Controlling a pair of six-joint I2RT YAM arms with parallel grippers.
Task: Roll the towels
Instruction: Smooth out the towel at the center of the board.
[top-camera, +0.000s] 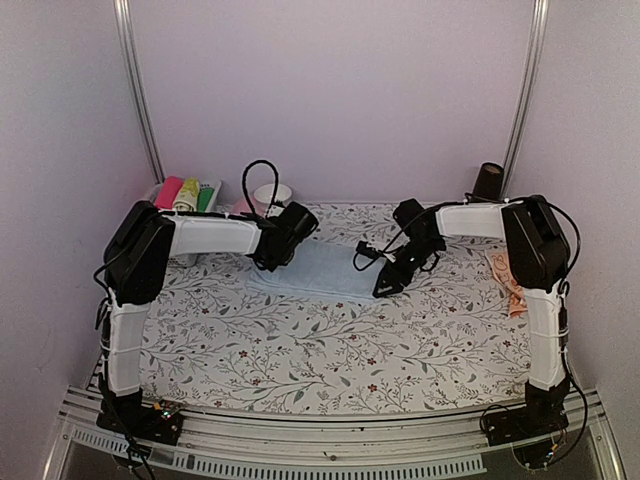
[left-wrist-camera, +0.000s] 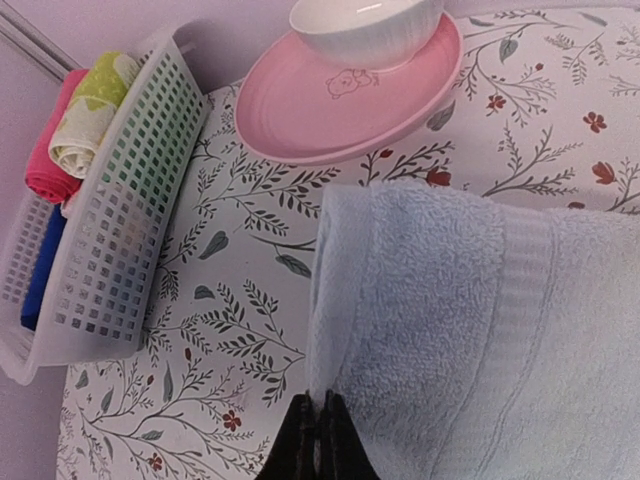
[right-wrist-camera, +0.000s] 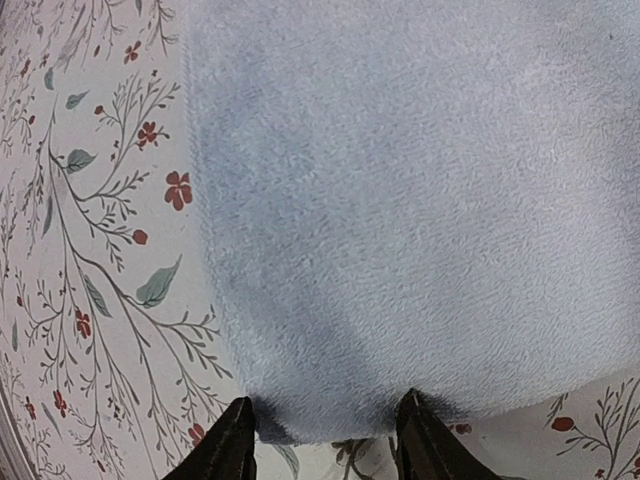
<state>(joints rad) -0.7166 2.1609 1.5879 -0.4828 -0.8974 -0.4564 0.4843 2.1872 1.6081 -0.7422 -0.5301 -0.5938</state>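
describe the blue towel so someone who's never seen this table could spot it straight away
On the white floral table sheet, look at the far middle. The pale blue towel lies spread out there; it is plain, unlike the peach-orange printed towel at the right edge and the bright rolled cloths in the white basket at back left.

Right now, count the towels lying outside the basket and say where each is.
2. The pale blue towel lies mid-table; the peach-orange towel sits at the right edge, partly hidden behind the right arm.
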